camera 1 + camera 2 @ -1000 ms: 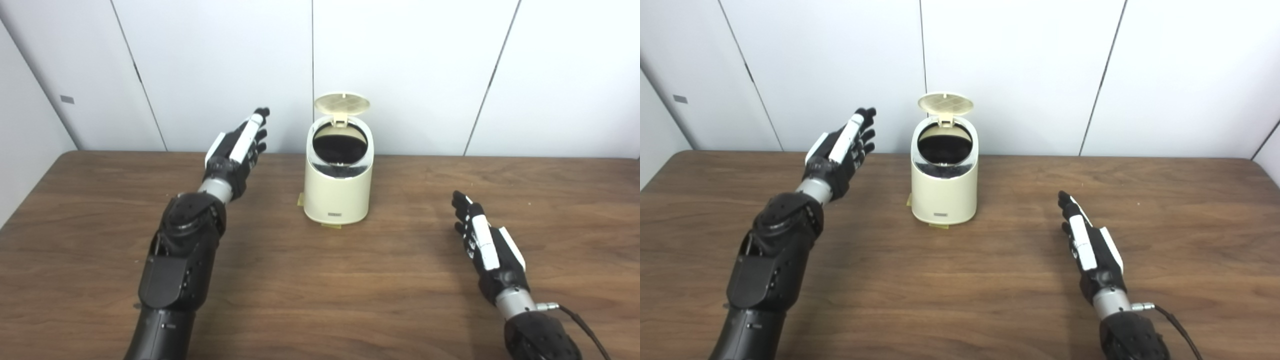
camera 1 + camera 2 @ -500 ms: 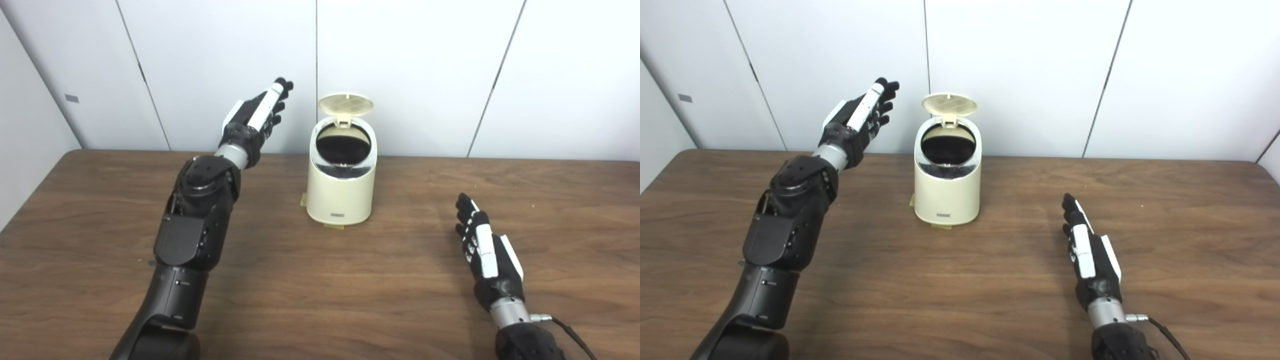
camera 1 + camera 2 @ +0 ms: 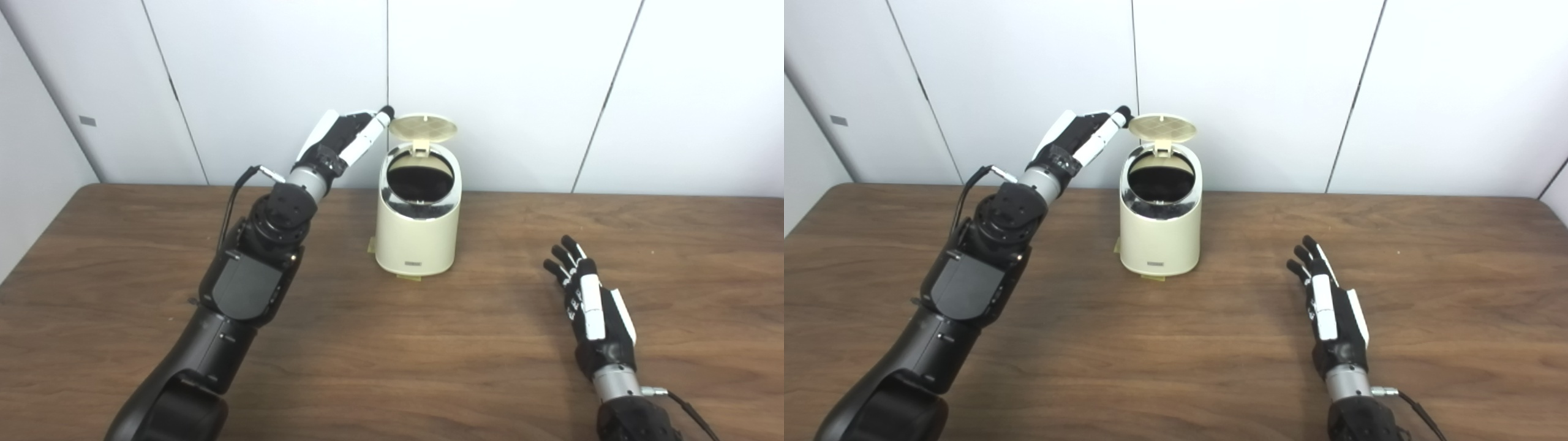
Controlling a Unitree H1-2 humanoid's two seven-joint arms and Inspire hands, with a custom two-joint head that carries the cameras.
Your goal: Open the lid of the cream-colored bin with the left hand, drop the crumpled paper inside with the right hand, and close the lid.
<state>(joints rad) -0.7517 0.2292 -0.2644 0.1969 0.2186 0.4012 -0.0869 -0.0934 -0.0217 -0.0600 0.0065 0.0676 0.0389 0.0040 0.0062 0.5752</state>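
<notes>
The bin stands near the back edge of the counter, about midway along it, with its lid up on the rear hinge. No crumpled paper is visible anywhere; whether it lies inside the dark opening cannot be told. Your left hand is raised, fingers extended and holding nothing, tips just beside the lid's left edge. Your right hand hovers toward the front right, fingers spread, empty. Judged step: closing. Next, bring the left fingers over the lid and press it down toward you.

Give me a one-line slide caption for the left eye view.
Left hand reaches the open lid of the cream bin.
</notes>
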